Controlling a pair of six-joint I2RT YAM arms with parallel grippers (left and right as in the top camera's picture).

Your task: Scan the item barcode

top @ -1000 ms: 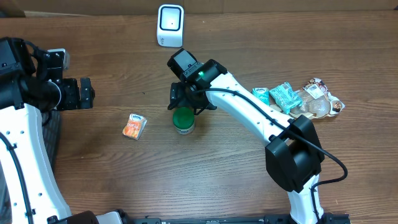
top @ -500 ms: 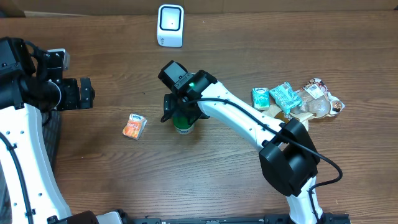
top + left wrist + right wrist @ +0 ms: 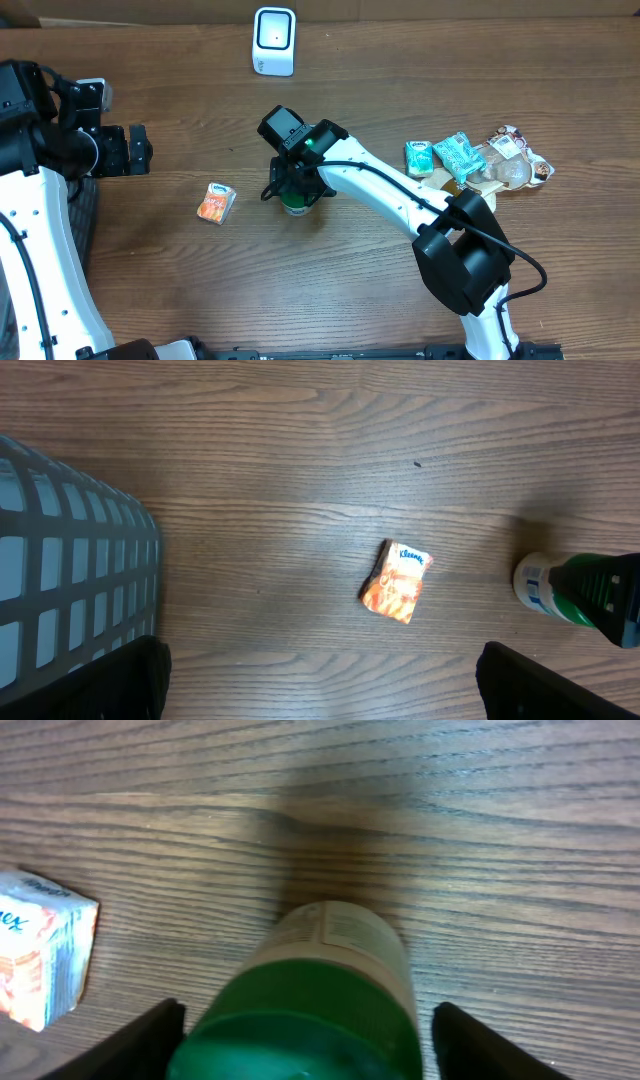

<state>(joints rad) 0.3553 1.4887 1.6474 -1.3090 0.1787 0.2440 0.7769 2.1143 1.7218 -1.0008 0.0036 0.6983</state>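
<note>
1 wooden table (image 3: 180,280), 2 arms at it. Grey mesh basket (image 3: 60,560) at the left edge. Near it, left gripper (image 3: 135,150), jaws flung wide, holding nothing. Heap of snack packets (image 3: 470,160) toward the right edge. White scanner (image 3: 274,40) at the far edge. Mid-table, upright green-capped bottle (image 3: 330,935) with right gripper (image 3: 293,192) straddling the cap, not clamped, sliver of gap on 1 side. Orange tissue pack (image 3: 216,202) left of the bottle, not touching.
</note>
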